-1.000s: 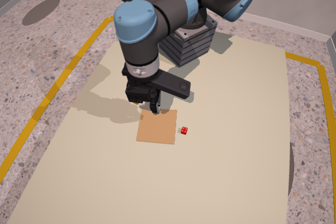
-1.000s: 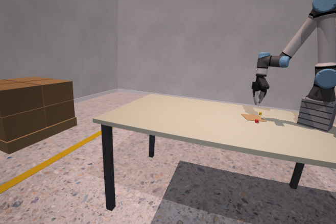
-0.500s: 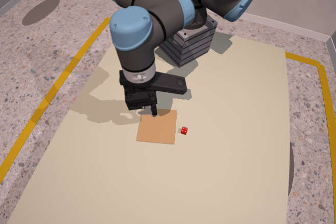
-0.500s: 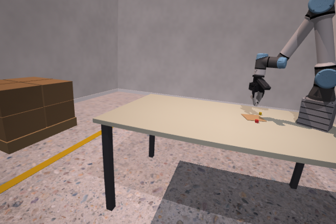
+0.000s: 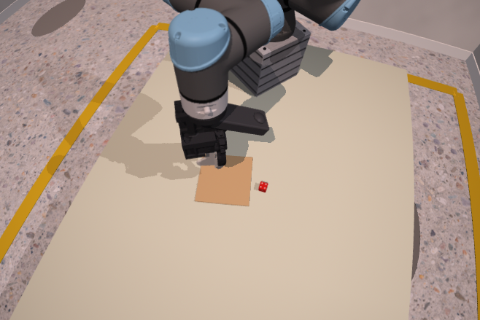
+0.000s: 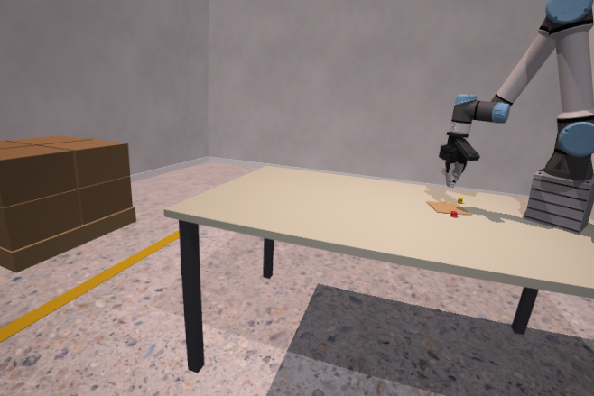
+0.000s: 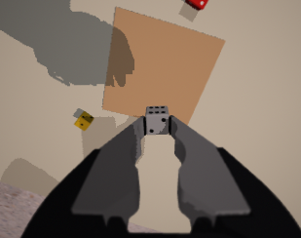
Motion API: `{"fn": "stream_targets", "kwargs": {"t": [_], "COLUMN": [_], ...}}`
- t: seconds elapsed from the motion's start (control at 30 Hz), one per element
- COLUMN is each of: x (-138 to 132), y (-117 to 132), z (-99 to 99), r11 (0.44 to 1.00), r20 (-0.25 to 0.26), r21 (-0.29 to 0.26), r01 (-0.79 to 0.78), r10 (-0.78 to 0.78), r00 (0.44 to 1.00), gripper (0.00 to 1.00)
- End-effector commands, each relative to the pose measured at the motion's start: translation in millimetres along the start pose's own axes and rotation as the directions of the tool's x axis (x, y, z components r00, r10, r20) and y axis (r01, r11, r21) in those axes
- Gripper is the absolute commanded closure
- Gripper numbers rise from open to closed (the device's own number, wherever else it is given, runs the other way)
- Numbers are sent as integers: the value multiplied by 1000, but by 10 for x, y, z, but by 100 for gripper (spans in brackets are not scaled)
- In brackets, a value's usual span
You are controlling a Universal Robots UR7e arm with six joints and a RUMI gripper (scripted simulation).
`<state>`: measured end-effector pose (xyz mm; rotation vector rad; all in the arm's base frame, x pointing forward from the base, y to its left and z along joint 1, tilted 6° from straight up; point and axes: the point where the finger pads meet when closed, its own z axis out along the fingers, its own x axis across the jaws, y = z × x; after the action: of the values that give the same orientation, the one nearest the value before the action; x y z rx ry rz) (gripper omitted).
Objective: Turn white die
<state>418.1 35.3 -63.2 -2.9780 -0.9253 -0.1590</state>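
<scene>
I am holding the white die (image 7: 157, 121) between the fingertips of my tool (image 5: 215, 164) (image 6: 450, 185) (image 7: 157, 117), raised above the tabletop (image 5: 329, 231) (image 6: 336, 209) (image 7: 264, 144) near the mat (image 5: 225, 184) (image 6: 443, 207) (image 7: 162, 61). Grip is bearing on two opposite sides, leaving a six-pip face and a two-pip face showing to the wrist view; presumably I am keeping it aloft for turning. The yellow die (image 6: 459, 200) (image 7: 84, 121) is resting off the mat; its top number I cannot read surely. The red die (image 5: 262, 186) (image 6: 453, 214) (image 7: 198, 2) is sitting beside the mat. Materials: mat thin, flat, matte orange; dice small, hard-looking cubes; fingers smooth, grey, tapering.
</scene>
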Motion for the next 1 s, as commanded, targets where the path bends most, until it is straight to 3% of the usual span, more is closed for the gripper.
{"fn": "stream_targets", "kwargs": {"t": [0.0,0.13,0.2,0.33,0.53,0.7,0.8,0.97], "x": [-10,-10,-10,-11,-11,-11,-11,-11], "y": [-25,-32,-32,-38,-45,-48,-49,-56], "z": [8,7,7,14,22,31,31,36], "r11": [994,976,976,940,888,835,830,743], "r20": [1,-1,-1,0,0,2,1,1], "r21": [-108,-217,-217,-340,-460,-551,-558,-670], "r01": [1,0,0,0,1,1,1,1], "r10": [-1,0,0,0,0,0,0,0], "r00": [1000,1000,1000,1000,1000,1000,1000,1000], "gripper": [97,97,97,97,97,97,97,97]}}
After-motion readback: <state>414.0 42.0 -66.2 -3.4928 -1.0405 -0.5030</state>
